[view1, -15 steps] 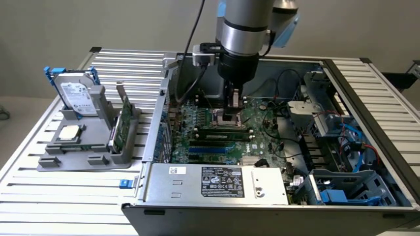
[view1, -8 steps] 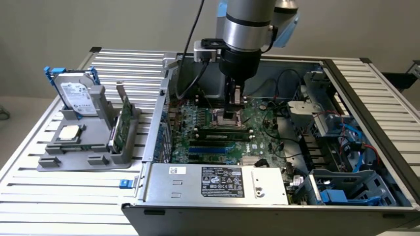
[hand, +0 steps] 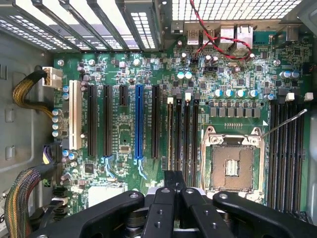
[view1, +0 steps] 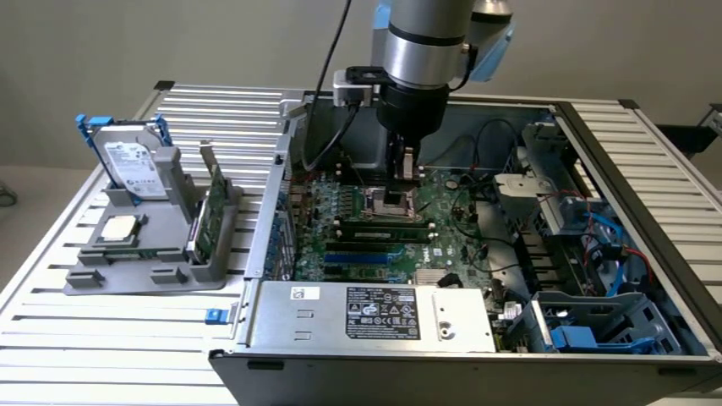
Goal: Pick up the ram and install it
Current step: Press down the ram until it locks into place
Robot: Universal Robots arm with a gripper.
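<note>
My gripper (view1: 403, 173) hangs inside the open computer case (view1: 262, 254), just above the motherboard (view1: 451, 245) and over the CPU socket (view1: 395, 201). In the wrist view its black fingers (hand: 173, 188) meet with nothing between them, near the socket (hand: 232, 166). The ram (view1: 378, 222) appears as a long, narrow green stick standing in the memory slots in front of the socket. In the wrist view it seems to be the thin edge-on strip (hand: 170, 134) in the outermost of several slots. The gripper is apart from it.
A grey holder (view1: 152, 275) on the exterior view's left carries a silver hard drive with blue rails (view1: 130, 165), a CPU chip (view1: 118, 228) and a tall green card (view1: 209, 211). Inside the case sit the power supply (view1: 373, 313), cables (view1: 604, 237) and a blue drive cage (view1: 587, 326).
</note>
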